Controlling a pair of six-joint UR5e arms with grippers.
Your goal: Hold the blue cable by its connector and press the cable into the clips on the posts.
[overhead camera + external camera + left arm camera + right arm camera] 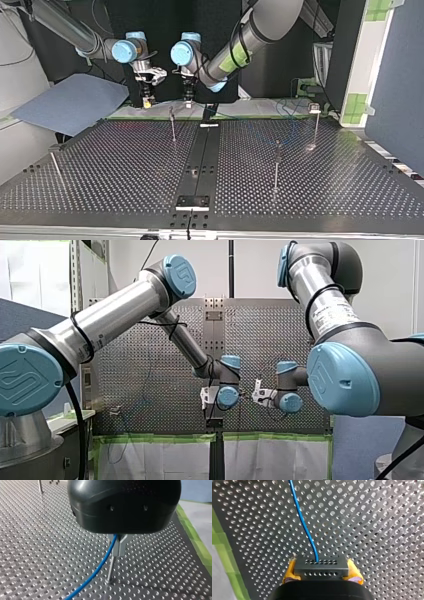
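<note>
Metal and perforated all over, the table (125, 165) is carrying four thin posts, and I am working at its far edge in the top view, where both arms are reaching in side by side. My right arm (350, 365) and my left arm (115, 310) are holding their wrists close together, I judge so that the short stretch of wire between them is easy to steer. My right gripper (322, 573) is clamping its yellow pads (290, 571) on the black connector (320, 565), which is giving me a firm anchor rather than a slippery wire. My left gripper (119, 551) is pinching its metal fingers together on the blue cable (100, 566) while hovering right over a post (110, 570). I am reading that as lining the wire up with that post's clip before pressing down. From the connector the cable is running out over the holes. From the left fingers it is sagging toward the table. I am seeing one clip holding it already, so the routing is looking partly done.
</note>
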